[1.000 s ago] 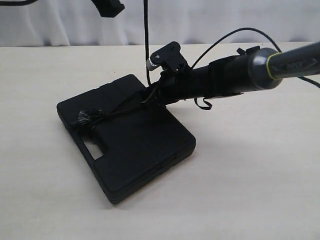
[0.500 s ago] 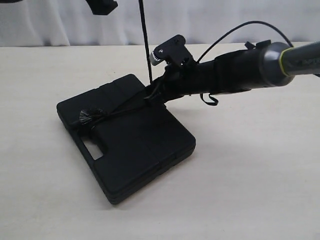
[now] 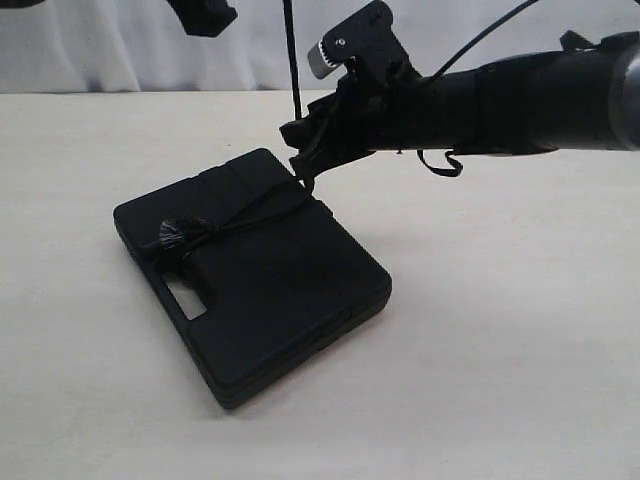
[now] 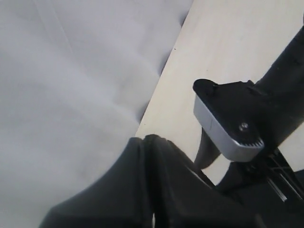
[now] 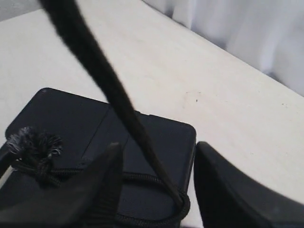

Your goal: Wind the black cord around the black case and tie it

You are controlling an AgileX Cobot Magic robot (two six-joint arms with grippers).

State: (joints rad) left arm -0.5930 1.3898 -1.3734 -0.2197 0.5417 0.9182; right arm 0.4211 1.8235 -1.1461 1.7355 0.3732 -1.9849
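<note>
The black case (image 3: 280,290) lies flat on the table. The black cord (image 3: 250,212) crosses its lid from a frayed knot (image 3: 172,234) by the handle slot to the far edge, then rises taut out of the top of the exterior view. My left gripper (image 4: 151,138) is up there with its jaws pressed shut; the cord between them is hidden. My right gripper (image 3: 298,150) hangs open just above the case's far edge. In the right wrist view the rising cord (image 5: 109,80) passes between its spread fingers (image 5: 102,190), untouched, above the case (image 5: 61,114).
The beige table (image 3: 500,350) stretches around the case on all sides. A white curtain (image 3: 100,50) closes off the back. The right arm's wrist camera (image 3: 355,40) and loose thin cables (image 3: 440,165) sit beside the rising cord.
My right arm has lifted off the case's lid and now hovers above the far edge, still open. The cord and case have stayed put.
</note>
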